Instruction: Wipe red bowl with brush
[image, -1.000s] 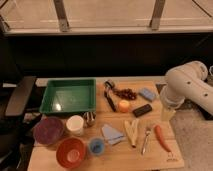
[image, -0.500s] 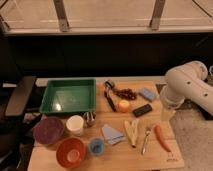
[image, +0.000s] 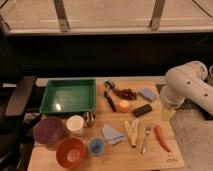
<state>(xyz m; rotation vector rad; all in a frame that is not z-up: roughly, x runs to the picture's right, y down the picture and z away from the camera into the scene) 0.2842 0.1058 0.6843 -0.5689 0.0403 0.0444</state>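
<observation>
We are holding the end effector (image: 168, 111) open and empty at the tabletop's (image: 120, 156) right edge, under the white arm (image: 188, 83) | brush (image: 109, 98) is lying near the back edge, just right of the green tray (image: 68, 82) | red bowl (image: 70, 152) is sitting at the front-left corner, well apart from the brush.

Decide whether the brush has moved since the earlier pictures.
No. The brush lies in the same spot, just right of the green tray. The hand hangs by the right edge of the table.
</observation>
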